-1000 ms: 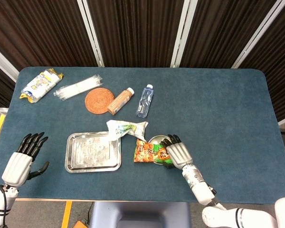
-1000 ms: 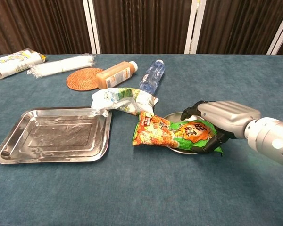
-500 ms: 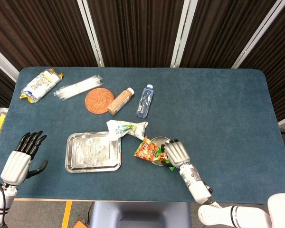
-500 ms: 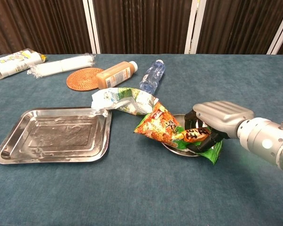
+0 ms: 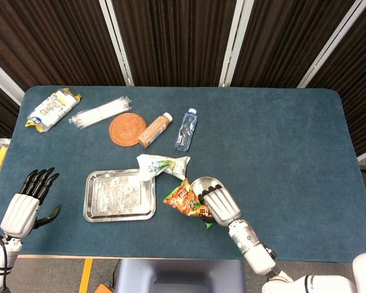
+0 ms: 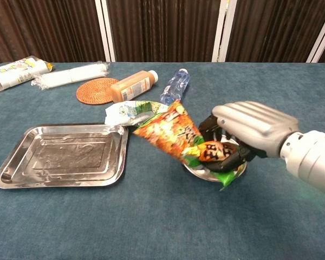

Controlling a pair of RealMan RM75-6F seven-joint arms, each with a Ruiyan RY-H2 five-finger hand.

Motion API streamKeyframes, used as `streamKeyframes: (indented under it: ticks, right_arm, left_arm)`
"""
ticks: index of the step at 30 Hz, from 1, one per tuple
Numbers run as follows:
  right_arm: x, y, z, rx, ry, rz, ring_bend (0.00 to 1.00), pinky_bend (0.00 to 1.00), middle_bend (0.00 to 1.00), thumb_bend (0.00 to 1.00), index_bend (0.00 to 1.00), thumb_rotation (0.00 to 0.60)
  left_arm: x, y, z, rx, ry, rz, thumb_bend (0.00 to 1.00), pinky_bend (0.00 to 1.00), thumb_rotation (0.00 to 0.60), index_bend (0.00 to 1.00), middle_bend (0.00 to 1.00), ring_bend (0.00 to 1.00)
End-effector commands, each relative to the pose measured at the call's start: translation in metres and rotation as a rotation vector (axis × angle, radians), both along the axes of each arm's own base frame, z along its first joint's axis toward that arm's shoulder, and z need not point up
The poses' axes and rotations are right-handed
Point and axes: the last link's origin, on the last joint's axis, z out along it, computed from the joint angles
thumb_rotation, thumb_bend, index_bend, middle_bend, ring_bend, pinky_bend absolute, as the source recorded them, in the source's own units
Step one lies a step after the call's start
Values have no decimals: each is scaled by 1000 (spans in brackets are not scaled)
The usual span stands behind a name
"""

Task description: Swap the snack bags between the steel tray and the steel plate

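Two snack bags in play. Right hand point(image 6: 249, 130) grips the orange-green snack bag point(image 6: 176, 135) at its green end, fingers point(image 6: 219, 162) curled under it; the bag is lifted and tilted, orange end up toward the tray, hanging over the steel plate point(image 6: 214, 174). In the head view the same bag point(image 5: 184, 200) sits between tray and plate, the plate point(image 5: 202, 184) partly covered by the hand point(image 5: 219, 206). White-green snack bag point(image 5: 163, 165) lies on the worktop point(image 5: 280, 140) just behind the steel tray point(image 5: 119, 195), one end touching or overlapping the tray's far right corner. Nothing in the tray. Left hand point(image 5: 29, 201) is at the near left edge, holding nothing, fingers straight and close together, thumb out. Far side: brown bottle point(image 5: 155, 130), clear bottle point(image 5: 186, 129), round woven coaster point(image 5: 127, 128).
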Motion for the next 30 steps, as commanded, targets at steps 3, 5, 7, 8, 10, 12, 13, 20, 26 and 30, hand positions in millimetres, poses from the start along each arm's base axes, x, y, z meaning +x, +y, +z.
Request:
streamKeyframes:
  ticks: [3, 5, 7, 8, 10, 12, 13, 20, 26, 30]
  right_arm:
    - [19, 18, -17, 85, 18, 87, 525, 525, 630, 465, 800, 600]
    - [27, 22, -28, 102, 38, 121, 525, 524, 630, 465, 782, 600]
    - [33, 25, -38, 111, 66, 154, 520, 519, 630, 465, 749, 600]
    - [35, 26, -42, 113, 76, 163, 511, 512, 628, 465, 709, 600]
    - [37, 25, -49, 116, 92, 166, 479, 491, 597, 465, 620, 600]
    - [39, 23, -56, 126, 104, 151, 402, 430, 496, 458, 434, 600]
    - [39, 22, -57, 125, 111, 147, 349, 386, 429, 443, 307, 600]
    - [36, 21, -46, 136, 126, 137, 50, 154, 132, 211, 0, 600]
    - [25, 12, -13, 145, 79, 66, 0, 119, 80, 192, 0, 600]
    - [21, -14, 8, 67, -11, -32, 0, 118, 79, 192, 0, 600]
  left_arm:
    - [0, 0, 1, 1, 1, 2, 358, 10, 600, 0, 12, 0]
    - [-1, 0, 1, 3, 1, 3, 359, 10, 600, 0, 12, 0]
    - [-2, 0, 3, 8, -1, 6, 360, 10, 600, 0, 12, 0]
    - [-2, 0, 4, 10, -3, 7, 359, 10, 600, 0, 13, 0]
    - [-2, 0, 5, 12, -6, 9, 359, 10, 600, 0, 14, 0]
    - [-3, 0, 5, 9, -6, 9, 359, 10, 600, 0, 15, 0]
    - [-3, 0, 5, 7, -6, 8, 359, 10, 600, 0, 15, 0]
    - [-3, 1, 3, -8, -7, 9, 359, 9, 600, 0, 16, 0]
    - [-3, 1, 1, -11, 2, 16, 360, 10, 600, 0, 15, 0]
    - [-3, 2, 1, -9, 2, 22, 359, 9, 600, 0, 16, 0]
